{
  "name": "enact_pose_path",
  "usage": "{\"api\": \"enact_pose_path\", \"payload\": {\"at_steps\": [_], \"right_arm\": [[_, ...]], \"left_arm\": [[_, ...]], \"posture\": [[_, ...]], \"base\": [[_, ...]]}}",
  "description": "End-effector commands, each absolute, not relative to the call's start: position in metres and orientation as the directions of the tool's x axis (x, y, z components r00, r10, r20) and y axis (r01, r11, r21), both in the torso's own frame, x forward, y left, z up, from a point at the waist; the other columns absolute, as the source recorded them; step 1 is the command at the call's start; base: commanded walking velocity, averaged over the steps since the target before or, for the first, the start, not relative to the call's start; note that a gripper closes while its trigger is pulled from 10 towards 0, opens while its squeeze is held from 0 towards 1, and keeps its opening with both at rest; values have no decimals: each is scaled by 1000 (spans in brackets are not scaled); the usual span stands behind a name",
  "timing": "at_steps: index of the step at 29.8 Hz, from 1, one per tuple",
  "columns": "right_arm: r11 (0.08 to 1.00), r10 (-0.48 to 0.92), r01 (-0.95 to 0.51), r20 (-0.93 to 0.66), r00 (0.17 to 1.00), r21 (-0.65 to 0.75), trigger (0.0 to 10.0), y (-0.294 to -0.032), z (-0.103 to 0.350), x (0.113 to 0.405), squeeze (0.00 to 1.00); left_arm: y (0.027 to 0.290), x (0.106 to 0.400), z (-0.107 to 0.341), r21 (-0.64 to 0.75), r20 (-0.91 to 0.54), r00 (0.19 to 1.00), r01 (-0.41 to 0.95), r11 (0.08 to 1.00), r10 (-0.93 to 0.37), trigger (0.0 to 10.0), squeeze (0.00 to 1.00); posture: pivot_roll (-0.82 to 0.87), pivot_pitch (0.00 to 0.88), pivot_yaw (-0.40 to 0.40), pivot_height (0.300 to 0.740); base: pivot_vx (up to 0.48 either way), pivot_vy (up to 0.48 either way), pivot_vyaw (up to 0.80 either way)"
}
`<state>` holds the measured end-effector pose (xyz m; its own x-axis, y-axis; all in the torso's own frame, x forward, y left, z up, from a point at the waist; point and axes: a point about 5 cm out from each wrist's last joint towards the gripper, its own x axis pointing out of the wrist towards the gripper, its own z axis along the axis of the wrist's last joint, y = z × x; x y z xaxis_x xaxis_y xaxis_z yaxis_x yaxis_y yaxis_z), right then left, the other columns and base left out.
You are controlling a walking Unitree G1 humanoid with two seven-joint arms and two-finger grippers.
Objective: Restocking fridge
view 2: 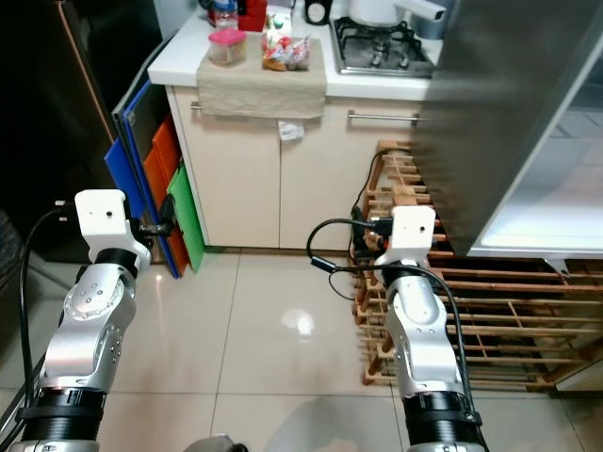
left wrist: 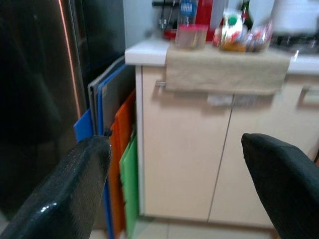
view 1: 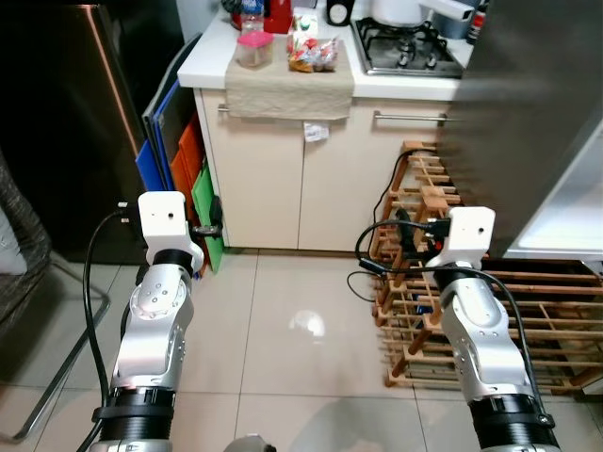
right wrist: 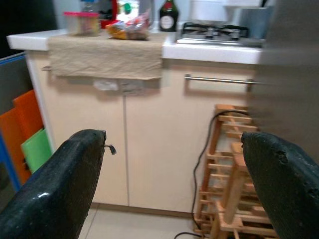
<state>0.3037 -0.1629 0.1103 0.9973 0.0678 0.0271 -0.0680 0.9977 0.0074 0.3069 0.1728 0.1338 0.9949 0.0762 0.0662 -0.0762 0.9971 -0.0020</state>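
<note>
Both arms reach forward over the tiled floor (view 1: 283, 311) toward a cream cabinet (view 1: 283, 179) topped by a white table (view 1: 203, 61). The left claw (left wrist: 174, 174) has its two black fingers spread wide with nothing between them; the right claw (right wrist: 174, 174) is equally spread and empty.

On the table, a beige cloth (view 1: 290, 87) hangs over the front edge. On it stand a clear container with a pink lid (view 1: 253, 48) and, just beside it, a bag of colourful packets (view 1: 313, 53). A water bottle with a blue label (left wrist: 188, 11) stands behind them; its print is too blurred to read. A dark bottle (right wrist: 168, 14) stands near the gas hob (view 1: 407, 47).

The grey fridge door (view 1: 528, 113) stands open on the right, above a wooden wine rack (view 1: 443, 235). Blue, orange and green boards (view 1: 184, 169) lean against the cabinet's left side.
</note>
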Motion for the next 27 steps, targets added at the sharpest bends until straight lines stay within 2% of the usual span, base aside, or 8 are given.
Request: {"api": "enact_pose_path", "payload": {"at_steps": [1, 13, 15, 16, 19, 22, 27], "right_arm": [[996, 93, -93, 27, 995, -5, 10000, -160, 112, 309, 0], [994, 105, -105, 33, 994, 14, 10000, -162, 115, 317, 0], [994, 103, -104, 29, 994, 19, 10000, -161, 113, 317, 0], [993, 112, -112, 28, 993, 18, 10000, -157, 113, 317, 0], [990, 138, -138, 19, 990, 13, 10000, -150, 110, 316, 0], [987, 157, -157, 18, 987, 24, 10000, -147, 108, 318, 0], [981, 192, -192, 24, 981, -9, 10000, -140, 113, 324, 0]], "left_arm": [[167, 314, 147, 12, 118, 990, -75, 997, 73, 10000, 0], [173, 319, 156, 12, 140, 984, -116, 993, 113, 10000, 0], [173, 319, 158, -7, 155, 981, -116, 993, 116, 10000, 0], [171, 319, 162, -60, 173, 979, -95, 994, 105, 10000, 0], [173, 321, 162, -54, 172, 979, -103, 993, 111, 10000, 0], [177, 323, 162, -72, 162, 977, -128, 989, 138, 10000, 0], [178, 322, 169, -19, 202, 972, -121, 993, 122, 10000, 0]], "posture": [[-5, 0, -28, 740], [9, 0, -35, 740], [11, 0, -32, 740], [12, 0, -30, 740], [29, 0, -44, 740], [38, 0, -50, 740], [47, 0, -65, 740]], "base": [[394, -274, 456], [395, -268, 0], [416, 0, 0], [424, 0, 0], [461, 0, 0], [472, 0, 692], [480, 0, 618]]}}
